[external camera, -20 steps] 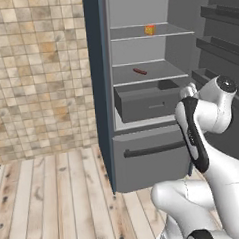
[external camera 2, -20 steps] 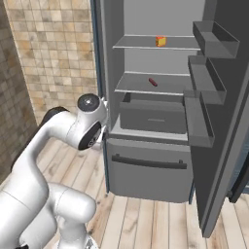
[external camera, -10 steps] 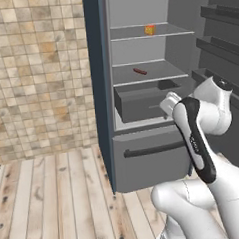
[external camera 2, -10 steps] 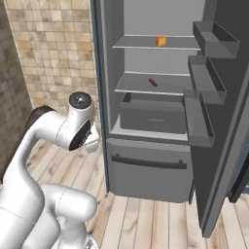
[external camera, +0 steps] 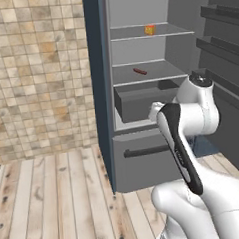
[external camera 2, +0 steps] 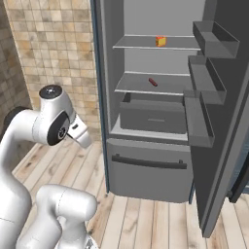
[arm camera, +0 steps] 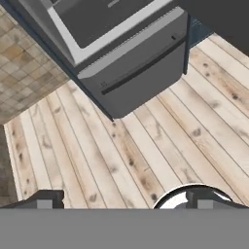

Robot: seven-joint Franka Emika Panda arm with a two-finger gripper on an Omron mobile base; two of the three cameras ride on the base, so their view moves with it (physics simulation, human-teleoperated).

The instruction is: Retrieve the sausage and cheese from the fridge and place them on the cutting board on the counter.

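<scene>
The fridge [external camera: 98, 93] stands open, its grey shelves showing. The cheese [external camera: 149, 30] [external camera 2: 160, 41], a small yellow-orange wedge, sits on the top shelf. The sausage [external camera: 139, 71] [external camera 2: 152, 81], thin and dark red-brown, lies on the shelf below. My arm is folded in front of the fridge, well short of both. In the hand view my gripper [arm camera: 125, 202] is open, points down at the wooden floor [arm camera: 146, 146] and holds nothing. The cutting board and the counter are out of view.
The open fridge door [external camera 2: 214, 97] with its bins juts out on the right. A closed bottom drawer with a dark bar handle [external camera 2: 148, 163] [arm camera: 141, 70] sits under an inner drawer [external camera: 140, 100]. A tiled wall [external camera: 38, 71] stands left of the fridge.
My arm has pulled back from the fridge and folded tighter, its elbow swinging left in the right base view. The jaws stay open. Cheese and sausage have not moved.
</scene>
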